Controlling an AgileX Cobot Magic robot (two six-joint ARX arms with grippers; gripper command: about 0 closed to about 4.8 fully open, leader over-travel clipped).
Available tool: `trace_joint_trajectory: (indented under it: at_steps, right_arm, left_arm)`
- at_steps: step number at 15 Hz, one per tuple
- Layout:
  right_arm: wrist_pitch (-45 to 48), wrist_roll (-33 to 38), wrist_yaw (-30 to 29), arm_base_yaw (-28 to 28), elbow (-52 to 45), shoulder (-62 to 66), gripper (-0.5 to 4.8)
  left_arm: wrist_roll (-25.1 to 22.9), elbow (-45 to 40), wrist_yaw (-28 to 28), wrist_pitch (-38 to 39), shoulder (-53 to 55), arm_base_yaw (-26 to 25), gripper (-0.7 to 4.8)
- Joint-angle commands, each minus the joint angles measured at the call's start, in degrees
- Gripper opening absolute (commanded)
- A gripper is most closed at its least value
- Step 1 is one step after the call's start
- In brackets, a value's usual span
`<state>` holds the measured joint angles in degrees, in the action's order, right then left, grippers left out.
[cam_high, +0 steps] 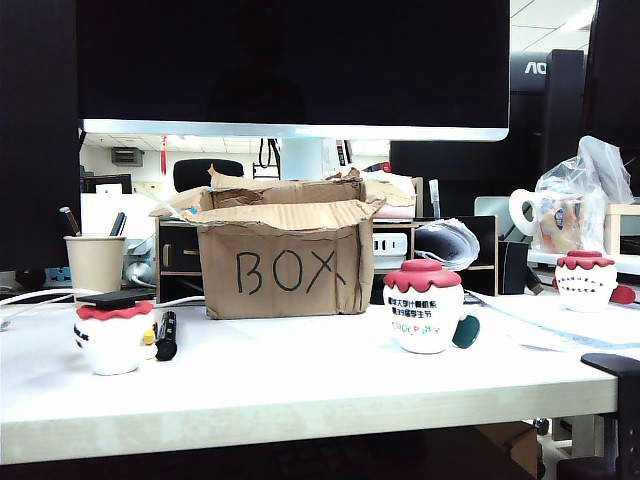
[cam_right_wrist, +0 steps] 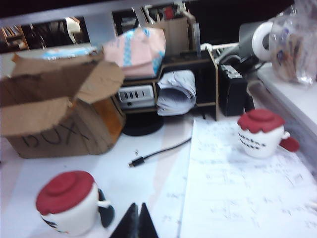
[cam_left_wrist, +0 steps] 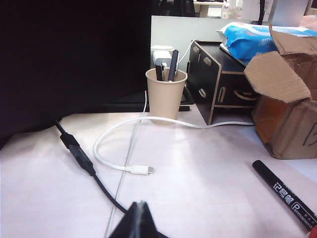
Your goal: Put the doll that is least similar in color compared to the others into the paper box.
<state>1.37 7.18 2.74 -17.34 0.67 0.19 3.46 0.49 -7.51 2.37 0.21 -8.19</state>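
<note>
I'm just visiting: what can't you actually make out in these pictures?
Inside of the brown cardboard box marked BOX: all views, hidden by its walls and torn flaps.
Left gripper and right gripper: wrist views, only shut black tips above the table, rest cut off by the edge.
Print on the white red-topped doll: exterior view, too small.

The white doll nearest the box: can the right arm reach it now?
Probably yes. The right pincer, shut, is held well back from the white doll and high above the table; it must open first. The left pincer, shut, hangs high and well back from the marker.
</note>
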Motion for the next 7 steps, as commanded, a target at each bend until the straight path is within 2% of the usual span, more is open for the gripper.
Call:
trace_joint_trajectory:
  at_steps: [1,5,7]
  right_arm:
    - [0.11,-0.48,-0.96,1.22,-0.20,0.00,-0.05]
    - [-0.50,-1.55,0.09,1.55,-0.20,0.00,-0.05]
    - [-2.21,-1.53,0.09,3.63,-0.20,0.00,-0.05]
  left_arm:
    - [-0.02,0.07,-0.24,-0.72,-0.02,-0.11,-0.05]
    - [-0.02,0.07,-0.24,-0.72,-0.02,-0.11,-0.05]
    - [-0.02,0.07,-0.24,-0.72,-0.02,-0.11,-0.05]
